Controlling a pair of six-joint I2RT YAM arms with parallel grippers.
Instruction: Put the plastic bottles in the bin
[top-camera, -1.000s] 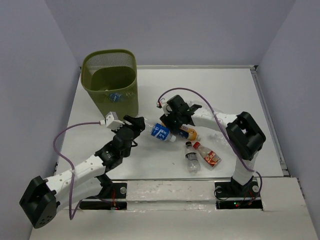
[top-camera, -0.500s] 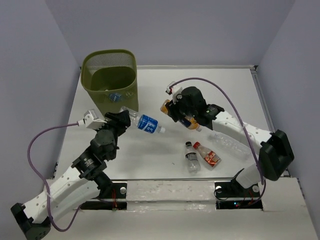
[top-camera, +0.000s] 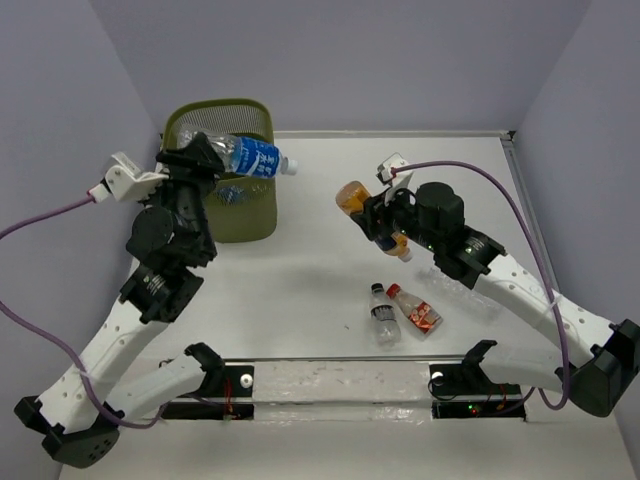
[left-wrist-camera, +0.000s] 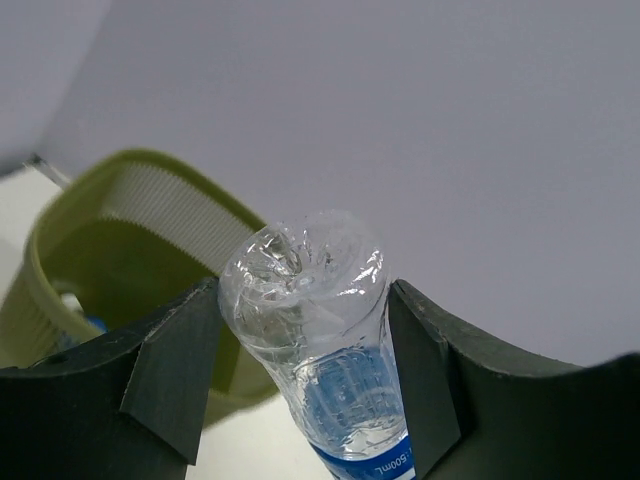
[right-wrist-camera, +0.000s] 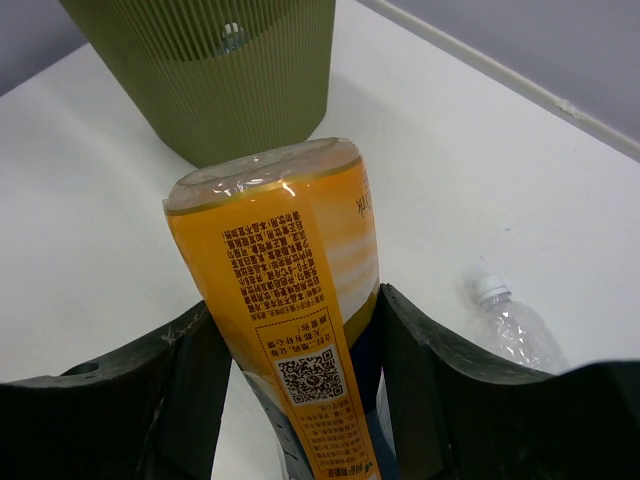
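Looking down from above, the left gripper (top-camera: 205, 155) is clenched on the base end of a blue-labelled bottle (top-camera: 250, 157). The bottle is held roughly level over the mouth of the bin (top-camera: 250, 104), its cap poking out past the rim toward the middle of the counter (top-camera: 300, 260). Something blue shows inside the bin. The right gripper (top-camera: 385, 212) grasps an orange bottle (top-camera: 352, 195), lifted off the counter and well apart from the bin. A grey-labelled bottle (top-camera: 381, 314) and a red-labelled bottle (top-camera: 414, 311) lie side by side on the counter, near the arm bases.

From the left wrist, both black fingers (left-wrist-camera: 170, 370) press against the sides of the blue-labelled bottle (left-wrist-camera: 320, 330), whose clear dimpled bottom faces the camera. The bin (left-wrist-camera: 150, 195) sits beyond and below it, its rim and ribbed inner wall in sight.

From the right wrist, the orange bottle (right-wrist-camera: 290, 290) is gripped between the two fingers (right-wrist-camera: 190, 400), its flat bottom pointing away and a printed code on its label. Past it the bin (right-wrist-camera: 230, 90) stands on the counter, with a bottle cap visible inside. A clear bottle (right-wrist-camera: 515, 325) with a white cap lies on the counter to the right.
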